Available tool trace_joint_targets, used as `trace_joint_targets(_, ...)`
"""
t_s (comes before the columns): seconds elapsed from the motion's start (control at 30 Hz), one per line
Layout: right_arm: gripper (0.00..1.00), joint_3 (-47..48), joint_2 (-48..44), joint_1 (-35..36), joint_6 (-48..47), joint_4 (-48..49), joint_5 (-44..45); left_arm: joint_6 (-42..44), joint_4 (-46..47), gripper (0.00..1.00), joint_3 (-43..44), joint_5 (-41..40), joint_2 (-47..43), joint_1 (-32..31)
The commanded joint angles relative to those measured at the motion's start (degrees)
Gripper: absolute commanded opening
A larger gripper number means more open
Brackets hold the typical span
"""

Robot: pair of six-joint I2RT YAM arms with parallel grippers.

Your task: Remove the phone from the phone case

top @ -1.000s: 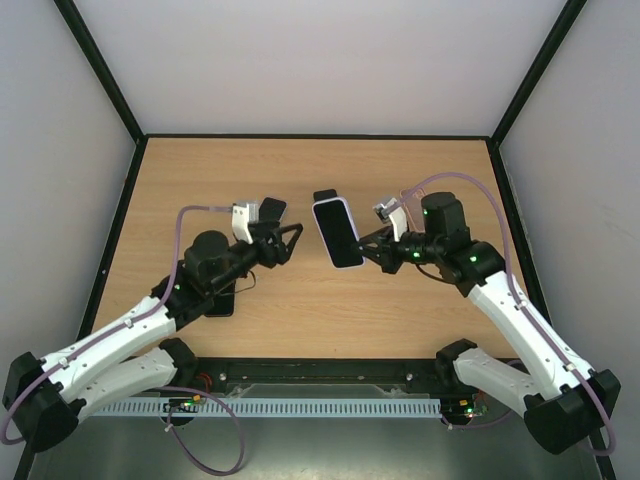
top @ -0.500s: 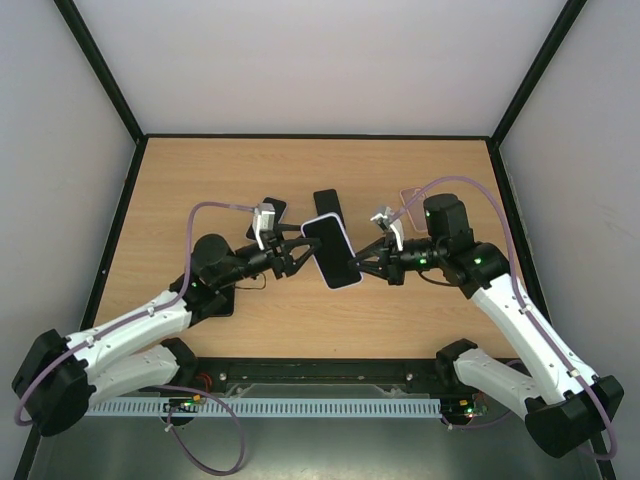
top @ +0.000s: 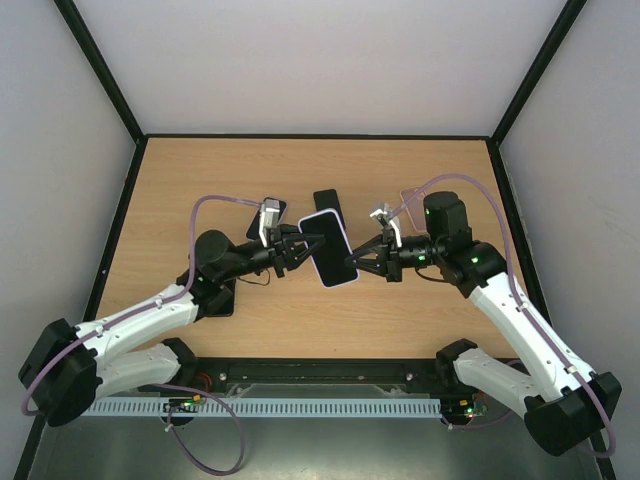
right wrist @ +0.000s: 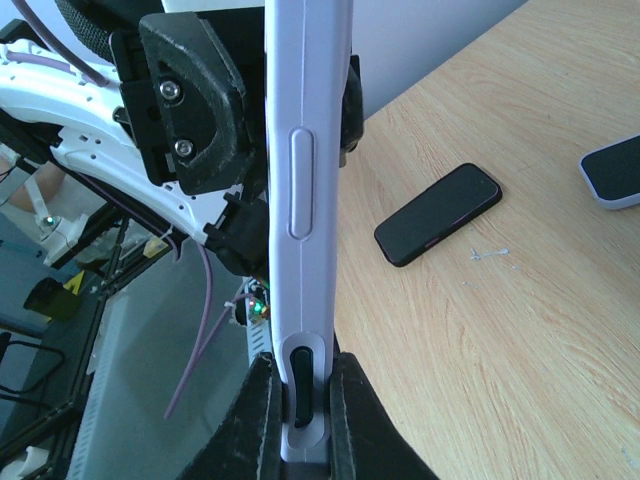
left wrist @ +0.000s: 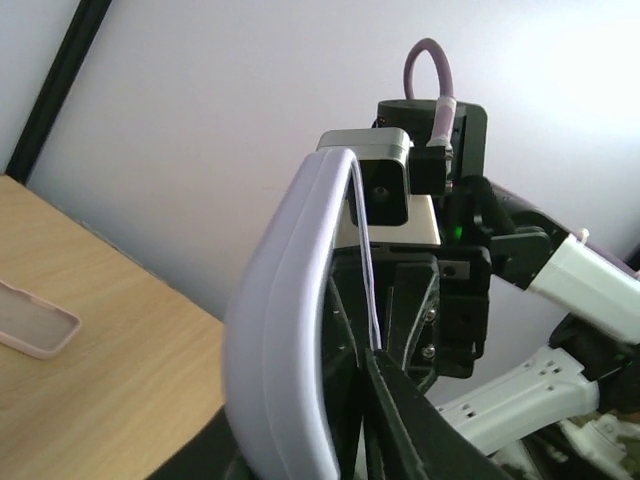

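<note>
as right fingers (right wrist: 352, 425) pinch cased phone (right wrist: 303, 150), left fingers (left wrist: 405, 425) flank it

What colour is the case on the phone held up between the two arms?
Pale lilac case, clearest in the right wrist view.

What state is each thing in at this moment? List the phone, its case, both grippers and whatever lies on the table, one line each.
phone: inside its case, lifted off the table, screen dark.
phone case: on the phone, held between the two grippers.
right gripper: shut on one end of the phone case.
left gripper: at the opposite edge, grip unclear.
pink case: empty, flat on the table.
black phone: flat on the table, screen dark.
</note>
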Motion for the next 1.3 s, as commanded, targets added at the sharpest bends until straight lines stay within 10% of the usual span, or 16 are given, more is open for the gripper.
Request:
trace_joint_targets(0.0,0.02,-0.33,-0.10,-0.20,1.56,5.94,-2.04,-0.16,3.93,0.16,1.82,2.81,0.91,-0.44)
trace_joint_targets(0.2,0.05,-1.00,-0.25,-0.20,0.33,5.63,0.90,-1.15,2.29,0.03,3.32,4.06,1.05,-0.28)
trace_joint_targets(0.4,0.50,0.64,-1.62,-0.20,-6.18,-0.41,5.04,2.50,-11.23,0.03,9.50,7.41,-0.95,1.05)
trace_joint_targets(0.63,0.67,1.19,-4.29,-0.20,-20.48,-9.43,8.43,1.26,-20.48,0.03,14.61,13.68,-1.33,3.02)
trace_joint_targets(1.27,0.60,4.81,0.44,0.77,-45.69,-28.15,9.39,-3.20,-17.43,0.03,14.46,18.64,0.78,4.09)
